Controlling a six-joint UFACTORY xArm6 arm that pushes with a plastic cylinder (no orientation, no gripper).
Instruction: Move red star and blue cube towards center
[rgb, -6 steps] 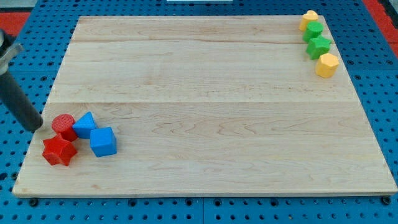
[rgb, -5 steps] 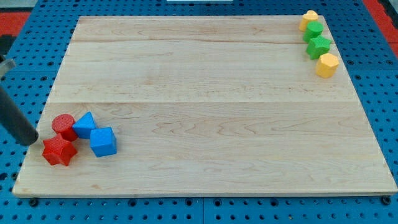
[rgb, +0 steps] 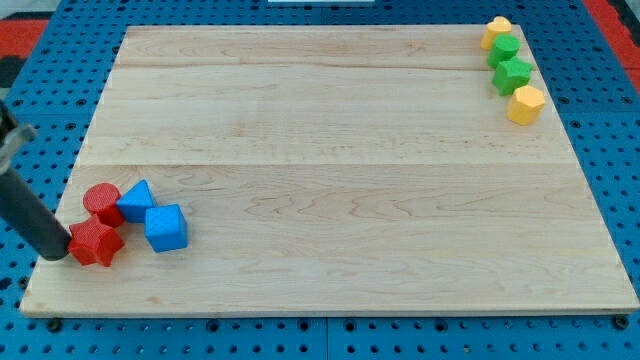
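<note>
The red star (rgb: 96, 243) lies near the board's bottom left corner. The blue cube (rgb: 165, 227) sits just to its right. A red cylinder (rgb: 102, 202) and a second, smaller blue block (rgb: 135, 200) touch them from above. My tip (rgb: 58, 251) is at the red star's left side, touching or nearly touching it; the dark rod slants up toward the view's left edge.
The wooden board (rgb: 330, 160) lies on a blue pegboard. In its top right corner stand a yellow block (rgb: 497, 32), a green block (rgb: 504, 50), a green star (rgb: 513, 74) and another yellow block (rgb: 525, 103).
My tip has moved toward the view's bottom, from beside the red cylinder down to the red star's left side. The blocks have not visibly moved.
</note>
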